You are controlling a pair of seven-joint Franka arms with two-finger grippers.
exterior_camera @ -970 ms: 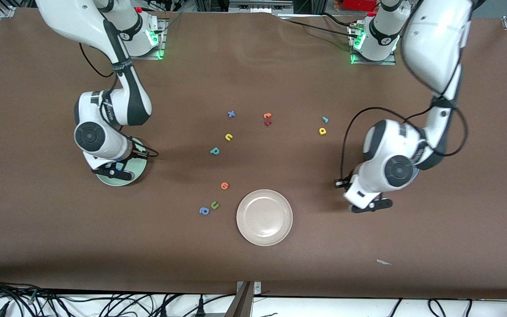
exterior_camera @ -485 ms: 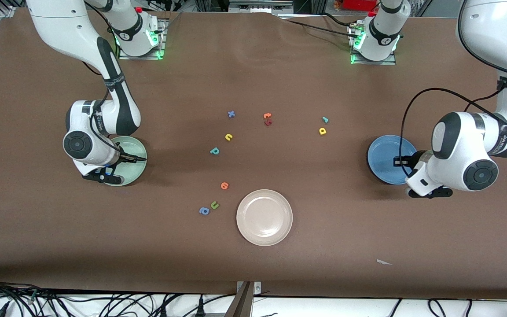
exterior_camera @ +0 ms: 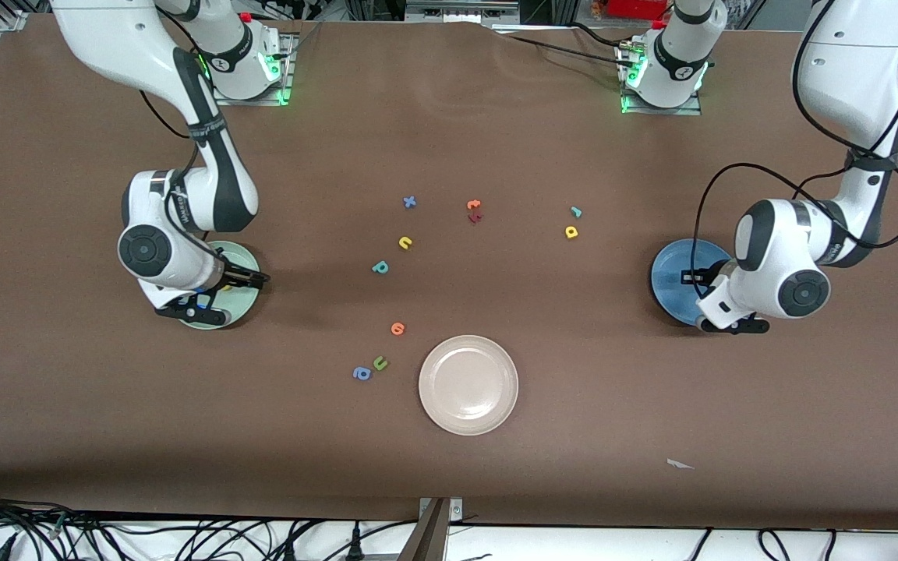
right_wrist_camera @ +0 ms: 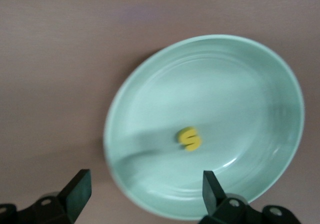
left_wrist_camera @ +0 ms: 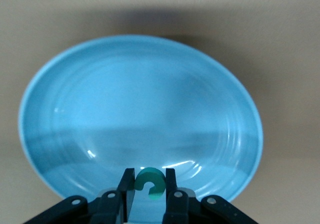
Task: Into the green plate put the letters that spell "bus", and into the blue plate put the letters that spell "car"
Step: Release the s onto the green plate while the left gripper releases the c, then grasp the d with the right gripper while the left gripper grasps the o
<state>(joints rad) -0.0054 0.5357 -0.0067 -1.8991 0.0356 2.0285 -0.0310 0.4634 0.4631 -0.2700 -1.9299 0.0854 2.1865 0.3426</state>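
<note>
My left gripper (left_wrist_camera: 150, 178) is shut on the teal c (left_wrist_camera: 150, 182) and hangs low over the blue plate (left_wrist_camera: 140, 109), which lies at the left arm's end of the table (exterior_camera: 671, 274). My right gripper (right_wrist_camera: 145, 183) is open over the green plate (right_wrist_camera: 210, 89), with nothing between its fingers. The yellow s (right_wrist_camera: 190, 138) lies in that plate (exterior_camera: 242, 258). On the table's middle lie the yellow u (exterior_camera: 405, 242) and the teal b (exterior_camera: 380, 267). The teal r (exterior_camera: 575, 211) and the yellow a (exterior_camera: 571, 231) lie closer to the blue plate.
A beige plate (exterior_camera: 468, 384) sits nearer the front camera. Stray letters: a blue x (exterior_camera: 410, 202), an orange one (exterior_camera: 473, 205) beside a dark red one (exterior_camera: 475, 218), an orange round one (exterior_camera: 397, 328), a green u (exterior_camera: 380, 362), a blue a (exterior_camera: 362, 373).
My right gripper has opened and the yellow s now lies in the green plate. My left arm swung toward its end of the table and uncovered the blue plate, still gripping the c.
</note>
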